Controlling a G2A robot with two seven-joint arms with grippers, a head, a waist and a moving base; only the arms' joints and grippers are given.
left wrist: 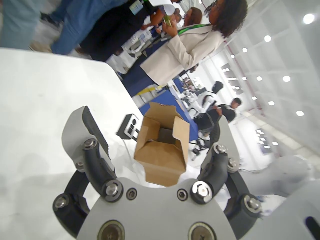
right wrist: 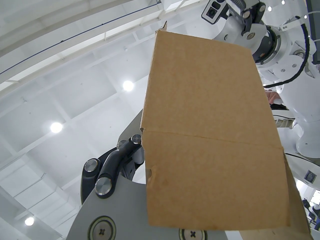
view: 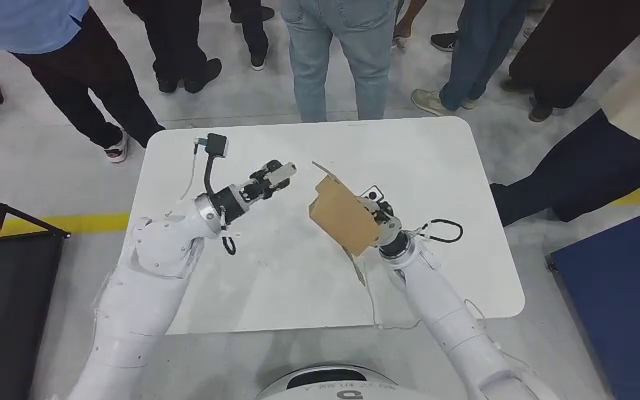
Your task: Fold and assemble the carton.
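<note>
The white table (view: pixel 300 290) sits under a brown carton (view: pixel 338 213), which is held tilted above its middle with the top flaps standing open (the lower end looks half tucked). The right gripper (view: pixel 376 214) is clamped on one wall. I reckon so narrow a hold lets the box twist or crumple if the left gripper (view: pixel 285 172), spread wide and well apart, shoves a flap. A black cable loop (view: pixel 445 231) by the right wrist could snag.
</note>
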